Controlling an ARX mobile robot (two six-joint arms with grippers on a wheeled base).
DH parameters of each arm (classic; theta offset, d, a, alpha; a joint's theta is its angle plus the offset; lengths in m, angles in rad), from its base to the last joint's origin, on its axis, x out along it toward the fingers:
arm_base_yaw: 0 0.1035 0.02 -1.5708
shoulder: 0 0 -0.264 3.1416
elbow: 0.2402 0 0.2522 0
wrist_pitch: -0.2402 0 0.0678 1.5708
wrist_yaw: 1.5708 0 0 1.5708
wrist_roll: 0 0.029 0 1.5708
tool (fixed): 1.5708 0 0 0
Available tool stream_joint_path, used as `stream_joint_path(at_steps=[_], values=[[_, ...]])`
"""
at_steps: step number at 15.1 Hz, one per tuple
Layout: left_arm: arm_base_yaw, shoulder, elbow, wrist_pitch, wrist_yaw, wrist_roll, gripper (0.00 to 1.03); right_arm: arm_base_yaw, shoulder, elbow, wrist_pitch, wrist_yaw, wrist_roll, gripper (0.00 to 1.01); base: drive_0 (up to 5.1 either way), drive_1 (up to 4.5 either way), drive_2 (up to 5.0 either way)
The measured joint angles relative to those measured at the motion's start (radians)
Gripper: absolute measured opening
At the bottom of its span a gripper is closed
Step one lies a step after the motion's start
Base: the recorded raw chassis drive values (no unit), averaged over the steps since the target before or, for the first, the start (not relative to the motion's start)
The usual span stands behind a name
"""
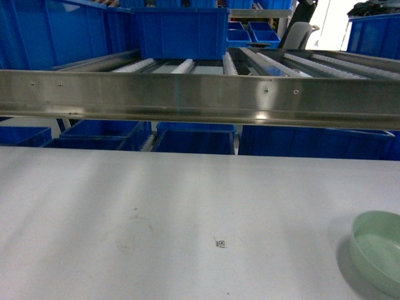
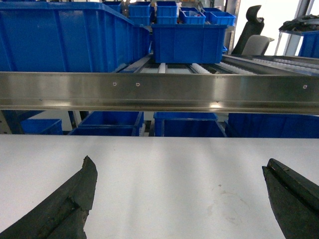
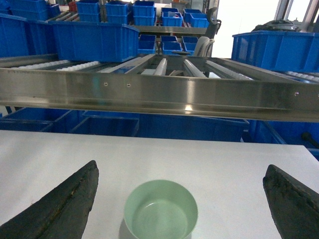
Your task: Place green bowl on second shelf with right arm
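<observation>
The green bowl (image 1: 378, 250) stands upright and empty on the white table (image 1: 156, 212), at the front right corner of the head view. In the right wrist view the bowl (image 3: 160, 209) lies just ahead of my right gripper (image 3: 182, 167), slightly left of centre; the gripper is open, its dark fingers (image 3: 65, 204) wide apart and touching nothing. The second shelf (image 1: 187, 94), a steel roller tier behind a shiny front rail, runs across beyond the table and carries a large blue crate (image 1: 181, 31). My left gripper (image 2: 179, 164) is open over bare table. Neither arm shows in the head view.
Smaller blue crates (image 1: 194, 140) sit on the lower tier under the rail. More blue crates (image 2: 65, 37) fill the left side of the shelf and the racks behind. A small printed marker (image 1: 219, 243) lies on the table.
</observation>
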Motion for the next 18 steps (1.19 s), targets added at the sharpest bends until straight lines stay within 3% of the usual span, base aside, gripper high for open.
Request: stream_joint_path(at_steps=[15, 17, 18], values=[[0.0, 0.0, 0.0, 0.0, 0.0, 0.0, 0.98, 0.0, 0.001, 0.0, 0.001, 0.0, 0.0, 0.98, 0.0, 0.0, 0.0], [0.0, 0.0, 0.0, 0.0, 0.0, 0.0, 0.98, -0.028, 0.216, 0.009, 0.199, -0.013, -0.032, 0.98, 0.0, 0.0, 0.0], [0.0, 0.0, 0.0, 0.0, 0.0, 0.0, 0.98, -0.048, 0.535, 0.037, 0.407, -0.033, -0.075, 0.98, 0.0, 0.0, 0.0]])
